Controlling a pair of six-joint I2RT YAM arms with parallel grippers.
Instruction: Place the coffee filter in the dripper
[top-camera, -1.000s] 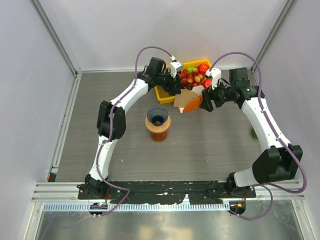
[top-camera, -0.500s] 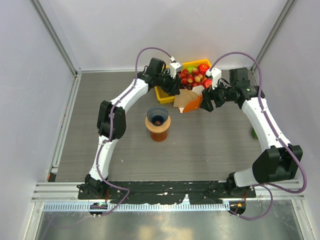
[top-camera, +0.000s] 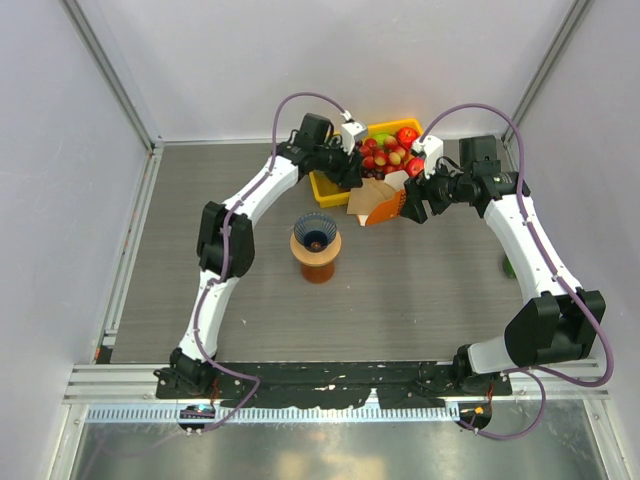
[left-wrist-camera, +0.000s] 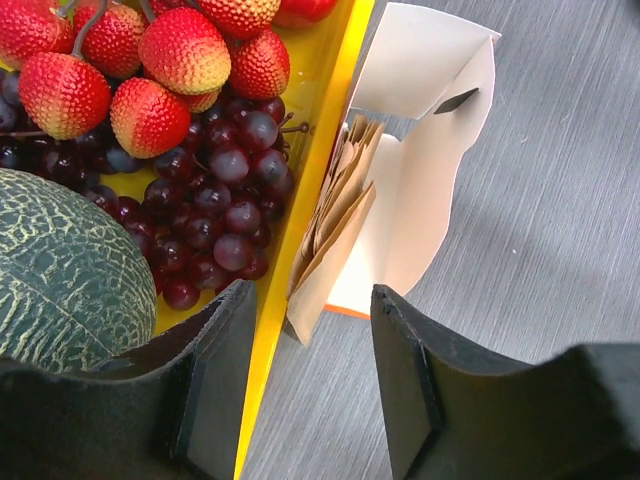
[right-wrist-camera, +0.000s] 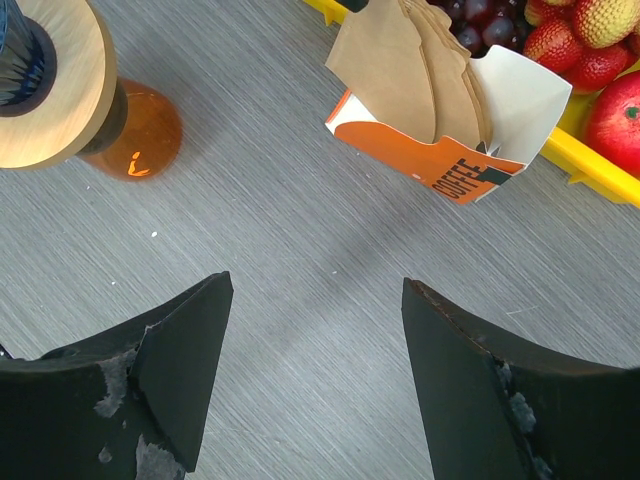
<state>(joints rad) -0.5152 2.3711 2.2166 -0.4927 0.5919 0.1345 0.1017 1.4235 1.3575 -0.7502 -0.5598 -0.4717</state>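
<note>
The tan paper coffee filters (left-wrist-camera: 335, 225) stand stacked in an open orange-and-white carton (left-wrist-camera: 432, 170) beside the yellow fruit tray. They also show in the right wrist view (right-wrist-camera: 410, 70) and in the top view (top-camera: 362, 199). My left gripper (left-wrist-camera: 311, 295) is open and hovers just above the stack's lower corner, touching nothing. The dark blue ribbed dripper (top-camera: 316, 231) sits mouth up on a wooden ring stand (top-camera: 318, 250), left of and nearer than the carton. Its edge shows in the right wrist view (right-wrist-camera: 18, 50). My right gripper (right-wrist-camera: 315, 285) is open and empty, on the carton's right side.
A yellow tray (top-camera: 324, 185) of strawberries, grapes, a melon and apples stands at the back, touching the carton; its rim (left-wrist-camera: 300, 180) runs right beside the filters. An amber glass vessel (right-wrist-camera: 140, 130) carries the stand. A small green object (top-camera: 508, 268) lies at the right wall.
</note>
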